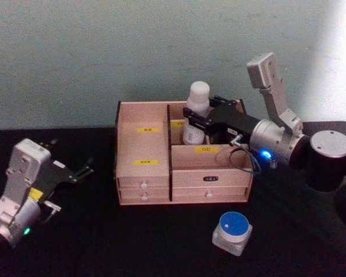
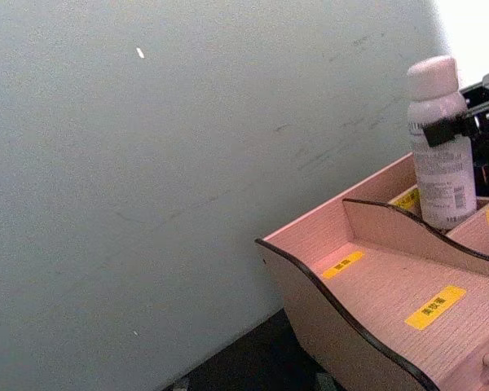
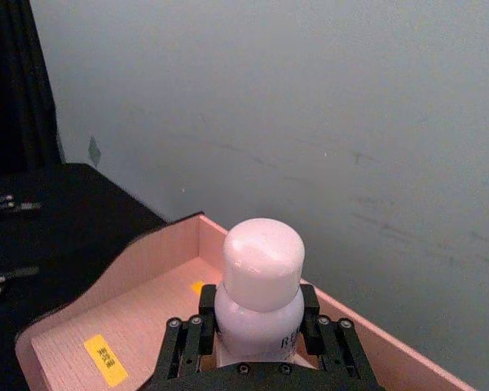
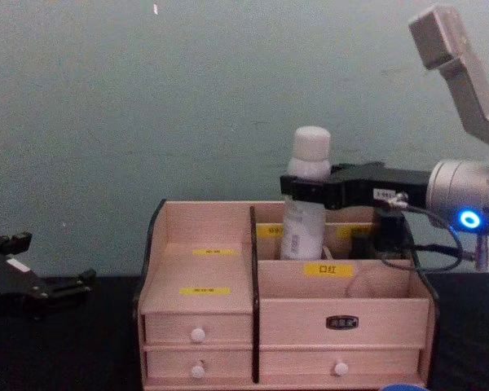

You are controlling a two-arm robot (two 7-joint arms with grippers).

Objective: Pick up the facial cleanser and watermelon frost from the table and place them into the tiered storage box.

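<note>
Within the right gripper (image 1: 197, 122), upright facial cleanser (image 1: 198, 95)

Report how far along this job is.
Nothing is fully stowed yet. In hand: the right gripper is shut on the white cleanser bottle, held upright in the rear middle compartment of the tiered storage box, not yet released. Left to do: the blue-lidded jar sits on the table in front of the box; the left gripper rests open at the table's left.
</note>
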